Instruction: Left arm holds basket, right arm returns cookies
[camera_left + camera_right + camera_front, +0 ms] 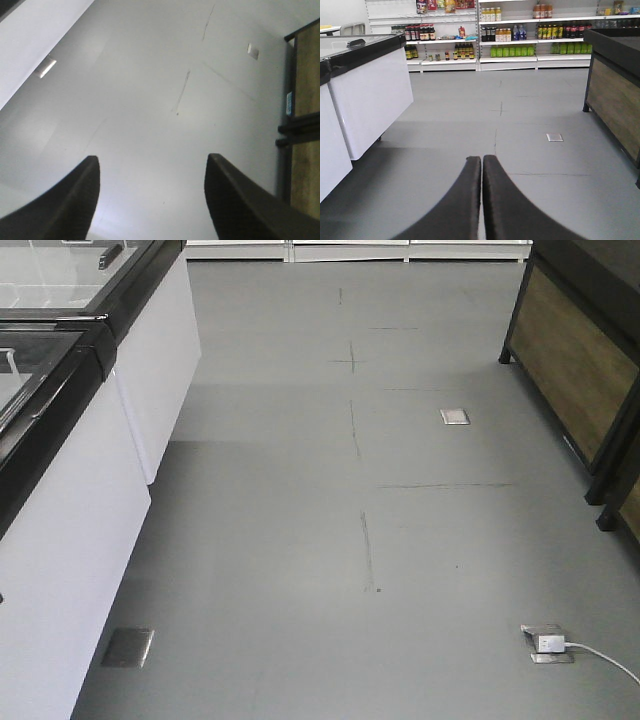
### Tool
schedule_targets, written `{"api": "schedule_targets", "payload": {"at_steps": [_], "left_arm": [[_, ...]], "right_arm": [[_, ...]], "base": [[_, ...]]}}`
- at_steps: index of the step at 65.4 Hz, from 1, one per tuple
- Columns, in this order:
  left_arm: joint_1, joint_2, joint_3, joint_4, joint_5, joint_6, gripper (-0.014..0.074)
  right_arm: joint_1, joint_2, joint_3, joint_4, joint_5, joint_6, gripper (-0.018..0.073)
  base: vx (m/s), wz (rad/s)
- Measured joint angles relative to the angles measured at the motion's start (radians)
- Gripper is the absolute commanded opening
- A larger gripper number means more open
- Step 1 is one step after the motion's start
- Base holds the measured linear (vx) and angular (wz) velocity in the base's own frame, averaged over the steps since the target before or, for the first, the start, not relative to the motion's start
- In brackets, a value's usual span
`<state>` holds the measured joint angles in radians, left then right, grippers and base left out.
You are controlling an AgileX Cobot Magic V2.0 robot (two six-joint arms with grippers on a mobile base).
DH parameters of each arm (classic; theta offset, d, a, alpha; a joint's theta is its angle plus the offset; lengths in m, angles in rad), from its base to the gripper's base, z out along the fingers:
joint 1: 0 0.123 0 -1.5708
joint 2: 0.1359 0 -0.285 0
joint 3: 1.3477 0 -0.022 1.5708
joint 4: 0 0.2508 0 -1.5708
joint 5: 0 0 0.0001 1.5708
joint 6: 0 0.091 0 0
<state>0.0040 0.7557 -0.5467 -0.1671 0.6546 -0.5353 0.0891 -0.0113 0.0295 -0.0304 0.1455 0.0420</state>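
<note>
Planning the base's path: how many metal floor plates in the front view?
3: square silver plate mid-right; grey plate lower left by white cabinet; third plate lower right under white plug. Others possibly hidden.

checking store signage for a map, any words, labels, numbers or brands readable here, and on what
Nothing can be read in any view.
Labels on the bottles on the far shelves: too small to read.
Blue sticker on the wooden stand: blurred, unreadable.
</note>
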Motion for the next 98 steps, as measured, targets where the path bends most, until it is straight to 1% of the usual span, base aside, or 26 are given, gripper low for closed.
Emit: {"api": "schedule_targets", "payload": {"at_steps": [5,11,15,19,22,28,38,42,48,67,78,84,90,98], "left_arm": [[0.0,0.065,-0.116,-0.005,0.109,0.062,0.0444],[0.0,0.142,-0.265,-0.006,0.235,0.093,0.0444],[0.001,0.17,-0.361,-0.004,0.291,0.088,0.0444],[0.01,0.177,-0.435,0.002,0.316,0.059,0.0444],[0.03,0.177,-0.491,0.007,0.329,0.023,0.0444],[0.09,0.17,-0.574,0.011,0.35,-0.012,0.0444],[0.208,0.169,-0.634,0.005,0.403,-0.017,0.0444],[0.255,0.169,-0.636,-0.006,0.415,-0.007,0.0444],[0.325,0.176,-0.64,-0.03,0.441,0.035,0.0444],[0.542,0.243,-0.695,-0.176,0.481,0.18,0.0444],[0.645,0.299,-0.704,-0.211,0.479,0.216,0.0444],[0.697,0.331,-0.704,-0.244,0.463,0.27,0.0444],[0.763,0.369,-0.704,-0.323,0.446,0.357,0.0444],[0.861,0.42,-0.704,-0.483,0.411,0.452,0.0444]], "right_arm": [[0.0,0.0,0.0,0.0,0.0,0.0,-0.0009],[0.0,0.0,0.0,0.0,0.0,0.0,-0.0009],[0.0,0.0,0.0,0.0,0.0,0.0,-0.0009],[0.0,0.0,0.0,0.0,0.0,0.0,-0.0009],[0.0,0.0,0.0,0.0,0.0,0.0,-0.0009],[0.0,0.0,0.0,0.0,0.0,0.0,-0.0009],[0.0,0.0,0.0,0.0,0.0,0.0,-0.0009],[0.0,0.0,0.0,0.0,0.0,0.0,-0.0009],[0.0,0.0,0.0,0.0,0.0,0.0,-0.0009],[0.0,0.0,0.0,0.0,0.0,0.0,-0.0009],[0.0,0.0,0.0,0.0,0.0,0.0,-0.0009],[0.0,0.0,0.0,0.0,0.0,0.0,-0.0009],[0.0,0.0,0.0,0.0,0.0,0.0,-0.0009],[0.0,0.0,0.0,0.0,0.0,0.0,-0.0009]], "base": [[0.0,0.0],[0.0,0.0],[0.0,0.0],[0.0,0.0],[0.0,0.0],[0.0,0.0],[0.0,0.0],[0.0,0.0],[0.0,0.0],[0.0,0.0],[0.0,0.0],[0.0,0.0],[0.0,0.0],[0.0,0.0]]}}
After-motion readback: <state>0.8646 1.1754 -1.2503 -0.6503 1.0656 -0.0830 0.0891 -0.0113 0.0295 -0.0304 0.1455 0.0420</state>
